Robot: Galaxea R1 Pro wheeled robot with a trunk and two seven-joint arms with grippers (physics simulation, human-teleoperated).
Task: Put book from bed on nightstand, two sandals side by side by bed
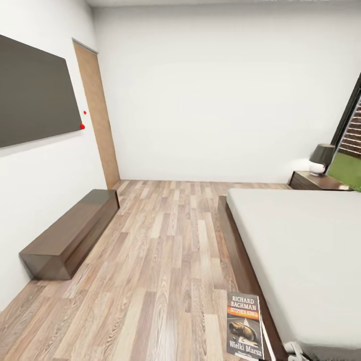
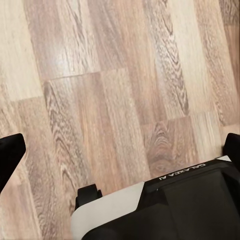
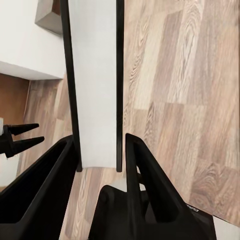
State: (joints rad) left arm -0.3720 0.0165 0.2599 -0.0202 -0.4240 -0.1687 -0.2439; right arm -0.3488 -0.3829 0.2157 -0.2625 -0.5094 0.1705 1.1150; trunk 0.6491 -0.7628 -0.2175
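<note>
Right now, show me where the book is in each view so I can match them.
Head view: the book stands at the bottom edge, cover showing, beside the bed.
Right wrist view: edge-on, pages showing, between the right gripper fingers.
Left wrist view: the wood floor and the robot's base.
Shared landmark: the wood floor.

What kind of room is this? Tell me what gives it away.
A bedroom, most likely. A bed with a bare grey mattress fills the right side, a nightstand with a lamp stands by its far end, and a low bench sits against the left wall on a wood-plank floor.
</note>
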